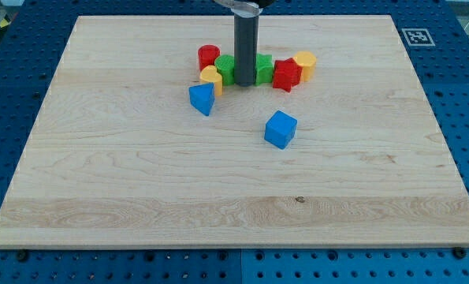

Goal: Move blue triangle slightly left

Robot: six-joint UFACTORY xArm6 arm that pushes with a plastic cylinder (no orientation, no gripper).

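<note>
Blue triangle (202,99), a smooth wedge, is sitting with its apex pointing down-right on the wooden desk (139,181); my tip (244,84) is resting right of it; no hand is showing.

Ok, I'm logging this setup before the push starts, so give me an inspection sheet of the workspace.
Surface: wooden board, flat, pale grain, one small dark knot near the view's bottom.
Job's things: blue triangle lies apart at the cluster's lower left edge, close beside the yellow block.
Clutter: red cylinder, two green blocks, red star-like block, second yellow block, and a blue cube alone toward the view's bottom.
Grippers: none; my tip stands between the green blocks, to the triangle's upper right.
Cables: a thin white one at the view's top right corner, beyond the blue table.
Surroundings: blue perforated table, a marker tag at the view's top right.
</note>
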